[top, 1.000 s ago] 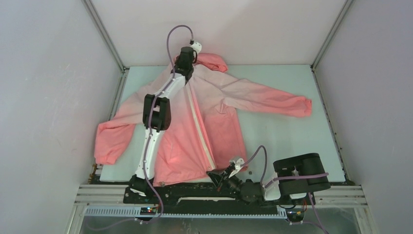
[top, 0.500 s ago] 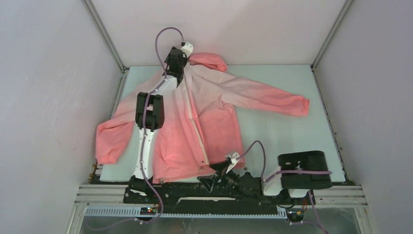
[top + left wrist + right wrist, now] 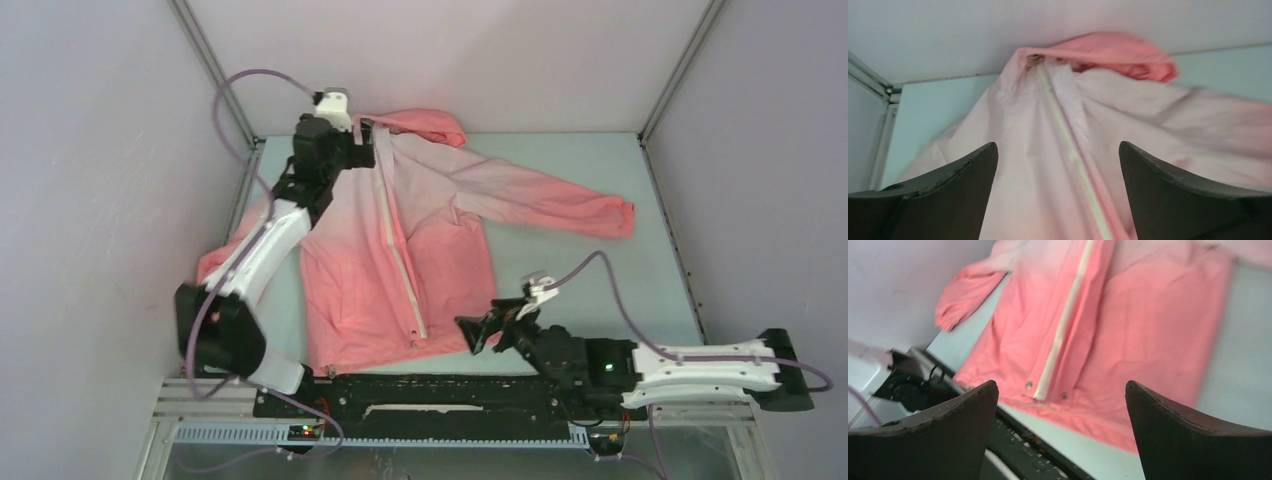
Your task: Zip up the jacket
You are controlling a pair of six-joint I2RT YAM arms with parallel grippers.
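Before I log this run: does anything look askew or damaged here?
Nothing looks damaged. The jacket lies slightly askew, its zipper slanting, its hood bunched at the back wall. The left gripper and right gripper are open, clear of it.

The white-shelled left arm (image 3: 262,245) has boxy black joint housings; the right arm (image 3: 700,368) matches, with a small green light (image 3: 607,366) on its black link. Thin mauve cables (image 3: 250,72) run along both. The left gripper (image 3: 1058,145) has dark matte wedge-shaped fingers (image 3: 948,195) with gritty edges
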